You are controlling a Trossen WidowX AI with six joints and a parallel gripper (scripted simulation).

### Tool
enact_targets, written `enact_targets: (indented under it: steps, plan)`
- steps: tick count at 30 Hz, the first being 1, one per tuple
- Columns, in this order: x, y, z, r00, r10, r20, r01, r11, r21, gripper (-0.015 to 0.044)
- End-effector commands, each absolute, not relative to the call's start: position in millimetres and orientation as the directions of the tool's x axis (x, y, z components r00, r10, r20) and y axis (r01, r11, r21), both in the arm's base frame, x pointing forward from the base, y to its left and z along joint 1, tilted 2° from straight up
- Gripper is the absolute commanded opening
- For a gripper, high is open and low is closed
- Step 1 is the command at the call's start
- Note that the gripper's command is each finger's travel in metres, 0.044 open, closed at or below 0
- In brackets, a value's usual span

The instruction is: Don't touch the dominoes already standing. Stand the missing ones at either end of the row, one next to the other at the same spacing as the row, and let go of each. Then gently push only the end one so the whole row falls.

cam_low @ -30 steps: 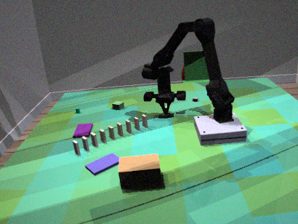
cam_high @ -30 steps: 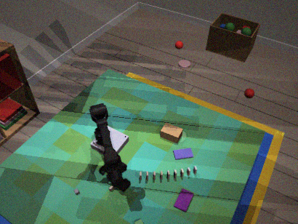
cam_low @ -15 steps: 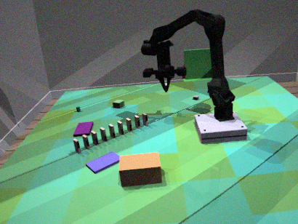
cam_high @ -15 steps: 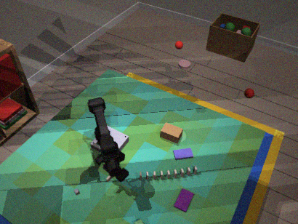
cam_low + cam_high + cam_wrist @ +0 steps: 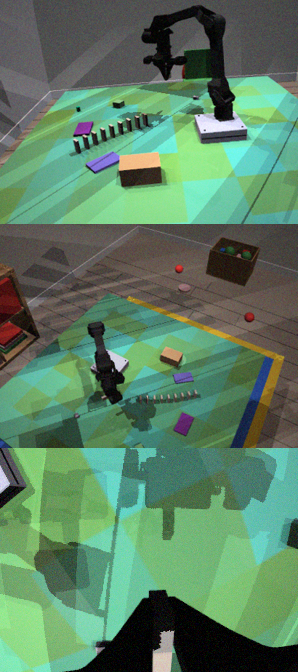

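Observation:
A row of several standing dominoes [image 5: 168, 398] [image 5: 112, 131] runs evenly spaced and upright across the mat. My gripper [image 5: 108, 397] [image 5: 166, 77] [image 5: 158, 604] is shut on a pale pinkish domino [image 5: 104, 397] [image 5: 162, 660], whose lower part is cut off by the frame edge in the wrist view. The gripper hangs well above the mat, off the base-side end of the row. The fingers hide most of the held domino in the exterior view. Another small pale block [image 5: 76, 415] [image 5: 195, 97] lies on the mat, away from the row; its exact shape is unclear.
A violet slab [image 5: 183, 377] [image 5: 103, 161] and a magenta slab [image 5: 183, 424] [image 5: 83, 129] lie on either side of the row. A brown box [image 5: 171, 356] [image 5: 139, 169] stands beyond the violet slab. A green block [image 5: 118, 104] and teal cube [image 5: 78, 109] are farther off.

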State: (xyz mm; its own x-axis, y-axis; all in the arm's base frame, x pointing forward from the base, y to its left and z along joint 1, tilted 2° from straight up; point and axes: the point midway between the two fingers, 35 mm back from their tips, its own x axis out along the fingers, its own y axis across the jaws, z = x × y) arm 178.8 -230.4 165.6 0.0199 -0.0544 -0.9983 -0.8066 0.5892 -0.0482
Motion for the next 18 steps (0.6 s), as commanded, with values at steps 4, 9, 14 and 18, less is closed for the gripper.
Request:
enact_targets:
  steps: [4,9,14,18]
  plan:
    - [171.5,-264.7,170.3,0.024,-0.058,-0.998,-0.153,0.986,-0.061,0.0028]
    - [168.0,-275.7,170.6,0.023,-0.059,-0.998,0.102,0.993,-0.056,0.0028]
    - [168.0,-275.7,170.6,0.023,-0.059,-0.998,0.102,0.993,-0.056,0.0028]
    - [168.0,-275.7,170.6,0.023,-0.059,-0.998,0.102,0.993,-0.056,0.0028]
